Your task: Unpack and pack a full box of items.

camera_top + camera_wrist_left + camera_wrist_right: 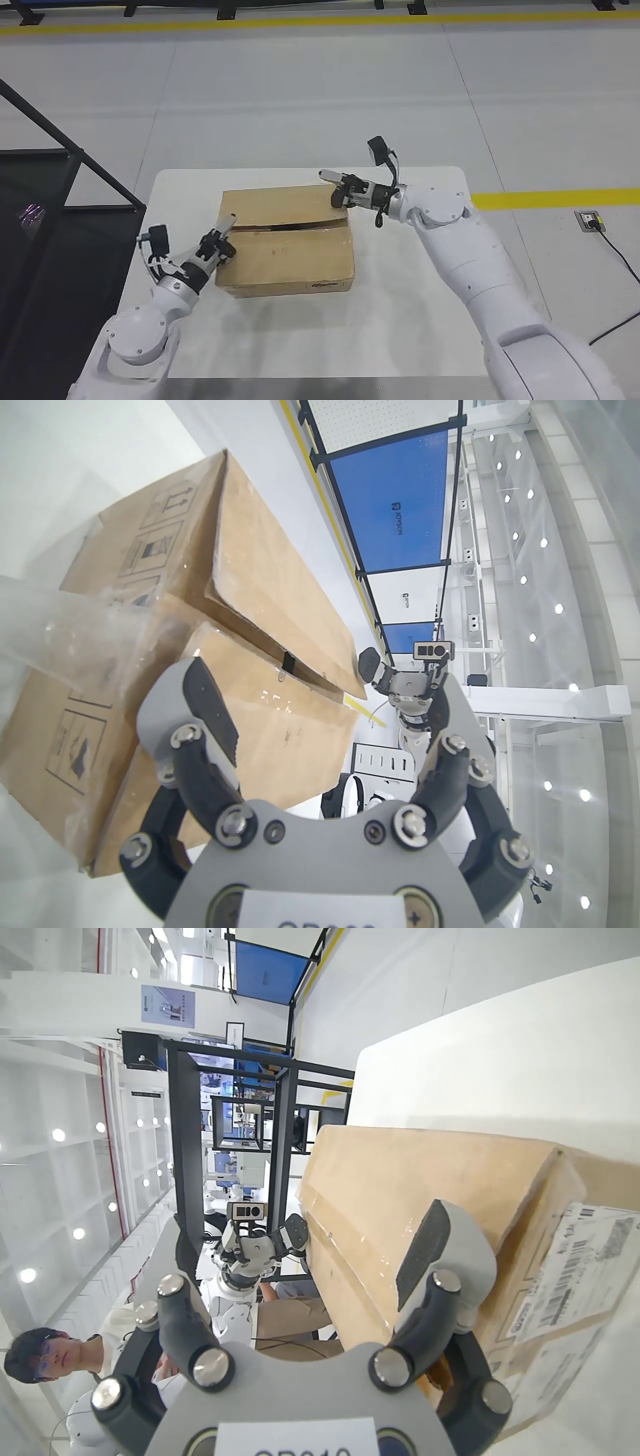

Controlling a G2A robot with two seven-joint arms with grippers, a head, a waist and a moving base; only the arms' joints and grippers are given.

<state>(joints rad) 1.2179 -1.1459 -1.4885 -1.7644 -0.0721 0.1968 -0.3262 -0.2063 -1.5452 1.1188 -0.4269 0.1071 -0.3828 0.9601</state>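
Observation:
A brown cardboard box [285, 240] lies in the middle of the white table [420, 300]. Its top flaps are folded down, with a narrow dark gap along the seam [287, 660]. My left gripper [225, 240] stands open at the box's left end, one finger [210, 705] against the near flap's edge and nothing held. My right gripper [340, 190] stands open at the far right corner of the box [425, 1168], one finger [435, 1253] over the top flap. A white printed label [575, 1268] sticks to the right end. Loose clear tape [90, 635] hangs off the left end.
A black metal frame [40, 200] stands left of the table. Bare table surface lies to the right of the box and in front of it. A yellow floor line [550, 198] runs behind the right arm.

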